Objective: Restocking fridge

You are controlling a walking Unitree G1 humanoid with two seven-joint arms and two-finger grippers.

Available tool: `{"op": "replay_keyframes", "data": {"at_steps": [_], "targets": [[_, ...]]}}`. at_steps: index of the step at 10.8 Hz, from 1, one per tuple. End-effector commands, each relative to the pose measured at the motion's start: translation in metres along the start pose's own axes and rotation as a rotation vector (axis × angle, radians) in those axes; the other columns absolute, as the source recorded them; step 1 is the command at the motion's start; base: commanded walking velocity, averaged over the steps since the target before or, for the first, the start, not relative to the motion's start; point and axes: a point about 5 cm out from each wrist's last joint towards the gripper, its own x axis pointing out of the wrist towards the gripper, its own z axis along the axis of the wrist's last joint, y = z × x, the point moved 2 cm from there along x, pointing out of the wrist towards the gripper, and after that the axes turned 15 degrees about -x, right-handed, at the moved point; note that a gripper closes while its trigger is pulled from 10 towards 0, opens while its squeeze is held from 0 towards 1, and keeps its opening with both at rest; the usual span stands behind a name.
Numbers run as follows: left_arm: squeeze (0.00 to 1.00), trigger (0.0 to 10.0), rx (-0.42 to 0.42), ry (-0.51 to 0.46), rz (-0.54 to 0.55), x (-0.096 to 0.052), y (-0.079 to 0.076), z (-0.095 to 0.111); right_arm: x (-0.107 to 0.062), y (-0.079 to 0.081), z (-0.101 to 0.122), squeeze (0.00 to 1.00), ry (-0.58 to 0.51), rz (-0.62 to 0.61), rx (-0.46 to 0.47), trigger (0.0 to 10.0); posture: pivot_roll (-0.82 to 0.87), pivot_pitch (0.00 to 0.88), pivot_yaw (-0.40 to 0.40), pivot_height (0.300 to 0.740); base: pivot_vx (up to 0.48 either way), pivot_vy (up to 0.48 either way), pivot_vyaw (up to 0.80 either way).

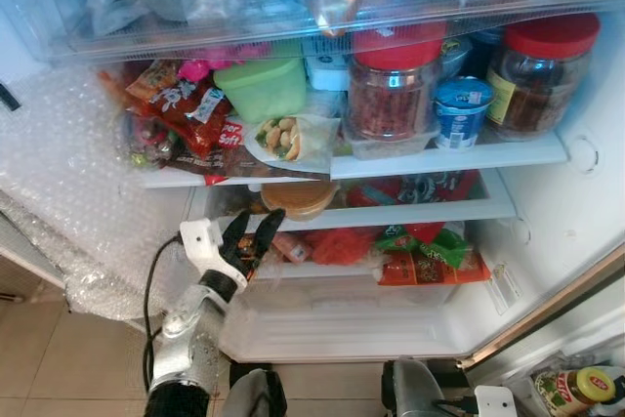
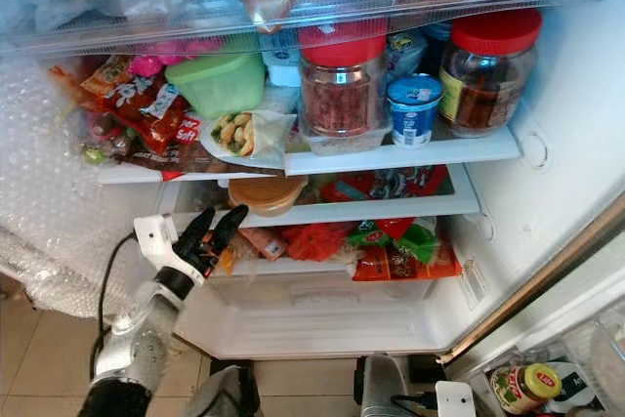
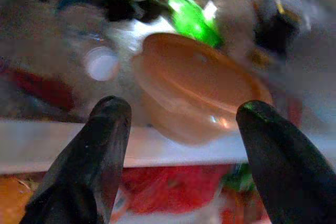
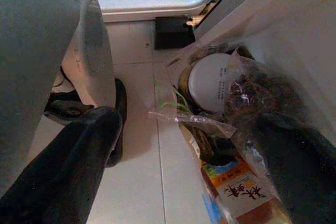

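- Fridge [image 1: 576, 212] stands open before the robot, its shelves crowded; bubble wrap [image 1: 68, 202] hangs over the left side.
- Left tool [image 1: 244, 231] is raised to the front of the middle shelf [image 1: 410, 214], its two black fingers [image 3: 102, 145] spread apart and holding nothing, aimed at a tan round tub [image 1: 298, 198] that sits on that shelf just beyond the fingertips.
- Step in hand, as I judge it: arranging or seating the tub on the shelf. The next move calls for drawing the open fingers back from the tub without knocking the red packets [image 1: 337, 246] below.
- Upper shelf carries snack bags [image 1: 181, 104], a green box [image 1: 262, 88], two red-lidded jars [image 1: 395, 85] and a blue cup [image 1: 461, 109].
- Right tool [image 4: 189, 166] hangs low with fingers apart, empty, above the tiled floor [image 4: 136, 182], near a jar and packets in a bag [image 4: 220, 85] beside the fridge door.
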Motion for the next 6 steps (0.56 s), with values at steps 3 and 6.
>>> {"op": "replay_keyframes", "data": {"at_steps": [3,6], "targets": [[0.0,10.0,0.152,0.156,-0.007,-0.011,0.009,-0.012,-0.002,0.011,-0.005,0.0,0.014,0.028,0.011,10.0,-0.16,0.092,0.141,0.637,0.0,0.0,0.0],[0.0,10.0,0.117,0.161,-0.005,0.009,0.006,-0.021,-0.002,0.013,-0.005,0.0,0.013,0.031,0.012,10.0,-0.18,0.077,0.146,0.637,0.0,0.0,0.0]]}}
